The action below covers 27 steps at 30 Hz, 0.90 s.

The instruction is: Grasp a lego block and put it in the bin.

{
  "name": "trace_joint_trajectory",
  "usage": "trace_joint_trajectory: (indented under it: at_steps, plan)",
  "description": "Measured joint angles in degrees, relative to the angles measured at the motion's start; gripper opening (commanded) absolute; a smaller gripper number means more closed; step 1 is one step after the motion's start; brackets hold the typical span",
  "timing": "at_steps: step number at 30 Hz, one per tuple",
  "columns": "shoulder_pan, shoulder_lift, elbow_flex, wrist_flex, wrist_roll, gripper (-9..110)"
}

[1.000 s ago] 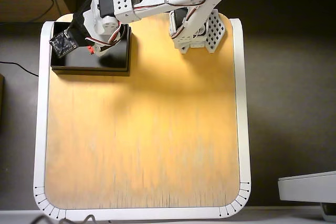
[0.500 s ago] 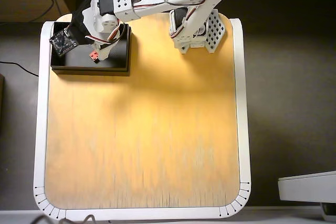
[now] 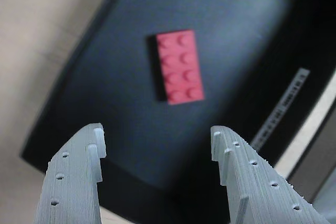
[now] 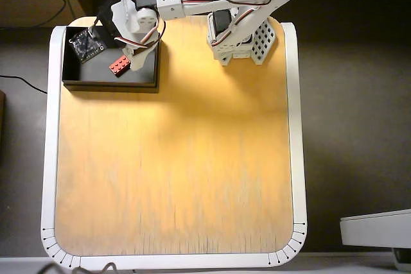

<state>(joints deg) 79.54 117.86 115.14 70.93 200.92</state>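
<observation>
In the overhead view the bin (image 4: 109,83) sits at the tabletop's (image 4: 173,158) upper-left corner, and the block (image 4: 119,64) lies flat on its floor, clear of the walls. The wrist view shows the hand (image 3: 157,135) spread wide and holding nothing, poised above the block (image 3: 179,66). The drop looks done; I judge what remains is pulling the arm away. To the right the tabletop is bare, so there is ample room that way.

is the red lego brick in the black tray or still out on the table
In. The small red plastic lego brick lies flat, studs up, on the dark floor of the shallow black tray; the open hand is above, not touching it.
</observation>
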Motion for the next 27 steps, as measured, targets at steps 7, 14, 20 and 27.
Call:
trace_joint_trajectory:
  at_steps: [7,14,20,27]
  plan:
    - [-11.43,0.18,-7.38,0.09,-12.13,2]
    - [-21.97,2.2,-10.2,-7.12,-21.01,1]
    - [-31.73,5.01,-10.2,-11.16,-22.85,1]
    - [-44.3,8.79,-10.2,-11.43,-21.53,0]
